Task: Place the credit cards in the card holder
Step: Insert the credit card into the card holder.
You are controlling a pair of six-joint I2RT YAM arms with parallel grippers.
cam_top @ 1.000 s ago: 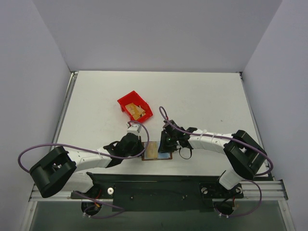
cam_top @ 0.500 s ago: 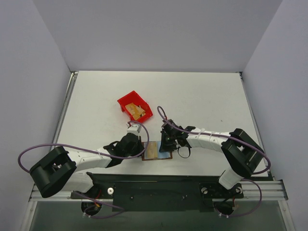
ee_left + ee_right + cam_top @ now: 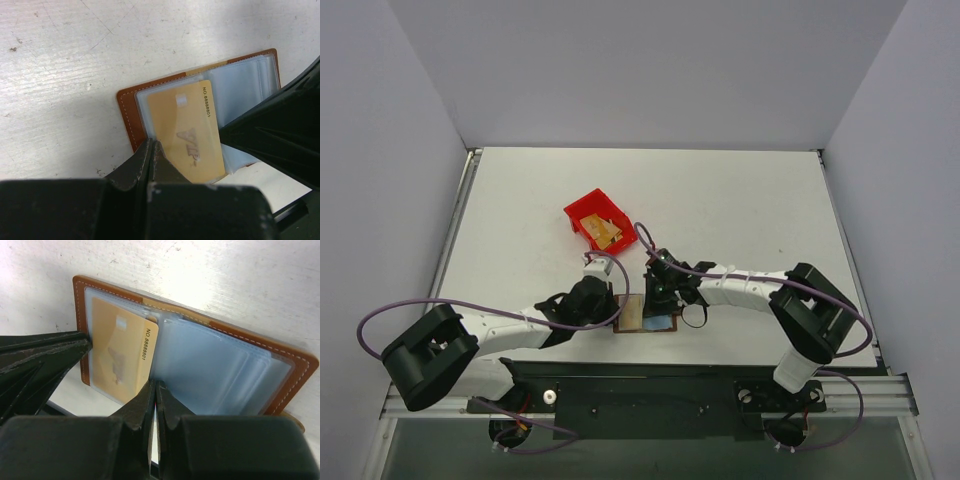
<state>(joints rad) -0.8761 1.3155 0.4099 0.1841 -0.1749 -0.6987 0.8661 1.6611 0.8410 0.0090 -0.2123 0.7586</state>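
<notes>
Card holder (image 3: 647, 316) open flat at middle of surface's (image 3: 750, 200) near edge, gold credit card (image 3: 187, 132) on its pocket panel. Left claw (image 3: 151, 150) clenched at holder's edge; right claw (image 3: 153, 390) clenched, tips touching card.

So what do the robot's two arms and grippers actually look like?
Both arms are alike: the left arm and right arm have white links between bulky black joints, and a thin lilac cable loops along each. The left gripper and right gripper are dark, matte wedges tapering to narrow tips. No markings show.
</notes>
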